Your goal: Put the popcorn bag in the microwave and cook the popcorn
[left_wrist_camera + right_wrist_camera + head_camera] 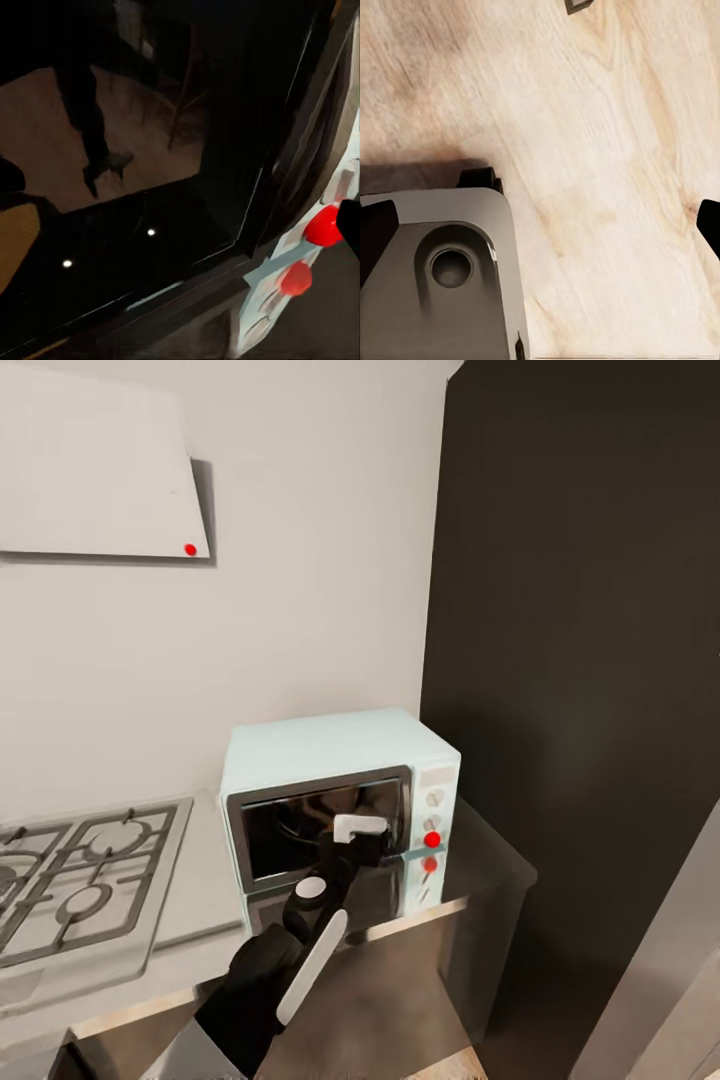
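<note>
room: kitchen corner, white wall, dark tall panel standing at right
tabletop: grey, glossy, carrying microwave beside gas hob
floor: pale wood showing under right wrist
left pincer: reaching at microwave's dark door, near red knob; apart or together, cannot tell
right pincer: cannot tell

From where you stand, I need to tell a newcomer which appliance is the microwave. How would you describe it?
Find the tall dark panel on the right, then the grey countertop beside it. The microwave sits at the countertop's far end against the white wall, right of the gas hob. It is the only pale mint box there, with a dark glass door and a red knob.
</note>
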### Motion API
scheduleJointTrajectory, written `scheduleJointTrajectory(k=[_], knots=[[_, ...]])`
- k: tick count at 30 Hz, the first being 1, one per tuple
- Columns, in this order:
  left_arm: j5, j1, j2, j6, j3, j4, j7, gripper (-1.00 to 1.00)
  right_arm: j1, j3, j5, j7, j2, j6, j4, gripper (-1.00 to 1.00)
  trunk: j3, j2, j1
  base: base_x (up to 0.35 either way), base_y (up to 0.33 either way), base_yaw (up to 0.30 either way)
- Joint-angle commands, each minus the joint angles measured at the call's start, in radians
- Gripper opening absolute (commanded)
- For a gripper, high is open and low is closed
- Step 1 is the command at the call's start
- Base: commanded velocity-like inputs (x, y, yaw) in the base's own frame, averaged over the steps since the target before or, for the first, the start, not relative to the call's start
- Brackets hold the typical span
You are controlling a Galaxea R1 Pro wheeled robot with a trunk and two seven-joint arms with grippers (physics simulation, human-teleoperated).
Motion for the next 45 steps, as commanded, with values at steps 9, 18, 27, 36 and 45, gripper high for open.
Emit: scheduleJointTrajectory(k=[9, 18, 27, 36, 45], knots=[[-0.003, -0.001, 0.0, 0.006, -0.014, -0.002, 0.012, 1.0, -0.001, -0.008, 0.006, 0.003, -0.001, -0.005, 0.003, 1.0, -0.001, -0.001, 0.0, -0.24, 0.218, 0.0], [0.046, -0.001, 0.0, 0.006, -0.062, -0.013, 0.012, 1.0, 0.0, -0.008, 0.007, 0.003, -0.004, -0.006, 0.003, 1.0, -0.001, -0.001, 0.0, -0.242, 0.22, 0.0], [0.482, -0.001, 0.0, -0.002, -0.137, 0.333, 0.003, 1.0, -0.001, -0.003, 0.013, 0.002, -0.015, -0.01, 0.002, 1.0, -0.001, -0.001, 0.0, -0.242, 0.22, 0.0], [0.721, 0.005, 0.0, -0.114, -0.259, 0.953, -0.194, 1.0, 0.0, 0.001, 0.018, 0.003, -0.013, -0.011, 0.002, 1.0, -0.001, -0.001, 0.0, -0.076, 0.07, 0.0], [0.866, 0.005, 0.05, -0.258, -0.251, 1.117, -0.202, 1.0, -0.001, 0.004, 0.023, 0.003, -0.015, -0.013, 0.0, 1.0, -0.001, -0.001, 0.0, 0.0, 0.0, 0.0]])
